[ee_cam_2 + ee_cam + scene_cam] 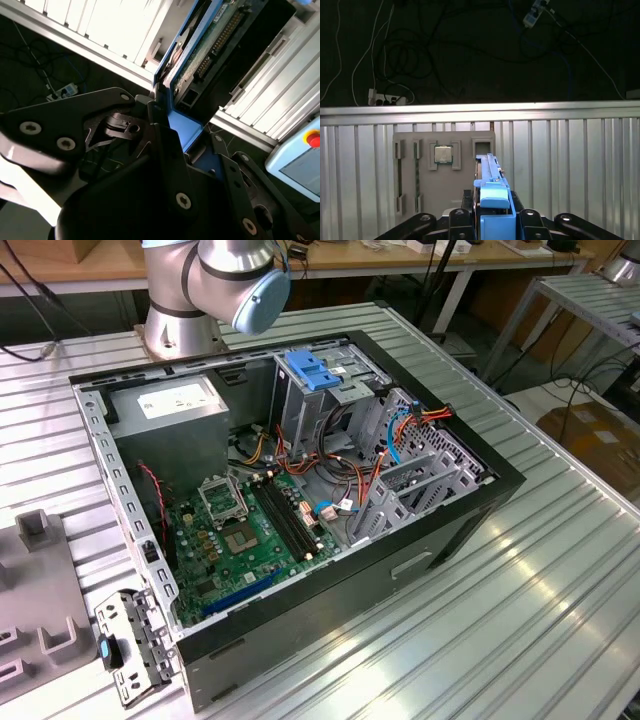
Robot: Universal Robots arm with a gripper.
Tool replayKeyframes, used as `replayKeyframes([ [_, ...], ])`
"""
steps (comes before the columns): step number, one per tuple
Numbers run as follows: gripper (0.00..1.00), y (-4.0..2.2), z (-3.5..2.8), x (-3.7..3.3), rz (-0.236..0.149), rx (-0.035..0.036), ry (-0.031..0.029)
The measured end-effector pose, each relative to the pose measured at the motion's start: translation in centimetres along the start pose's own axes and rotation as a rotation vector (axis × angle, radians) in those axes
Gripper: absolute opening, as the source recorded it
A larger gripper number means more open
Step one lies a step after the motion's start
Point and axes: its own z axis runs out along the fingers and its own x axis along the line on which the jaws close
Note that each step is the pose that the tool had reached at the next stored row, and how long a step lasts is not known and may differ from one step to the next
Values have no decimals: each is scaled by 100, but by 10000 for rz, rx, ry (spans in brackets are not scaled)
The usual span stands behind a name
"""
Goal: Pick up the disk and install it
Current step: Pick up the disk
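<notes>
The tool [492, 212] is clenched on the disk [489, 167], black fingers [468, 200] pressing either side of its blue frame in the first wrist view. The disk is carried edge-on, out in front of the tool, over a grey holder plate [410, 165] that lies on the ribbed metal desk [570, 170]. A square processor chip [443, 154] sits in one pocket of that plate. In the second wrist view the tool [175, 135] grips the blue frame and the disk [210, 45] shows its green circuit-board face. In the exterior view, the arm [215, 280] rises behind the open computer case [300, 490], where a light-blue bracket [312, 370] sits beside the grey power-supply box [175, 415], above the motherboard [240, 530].
</notes>
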Motion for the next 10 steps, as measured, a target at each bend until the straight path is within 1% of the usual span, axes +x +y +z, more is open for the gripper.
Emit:
replayKeyframes([
  [10, 37, -1, -110, -2, 0, 0, 0],
])
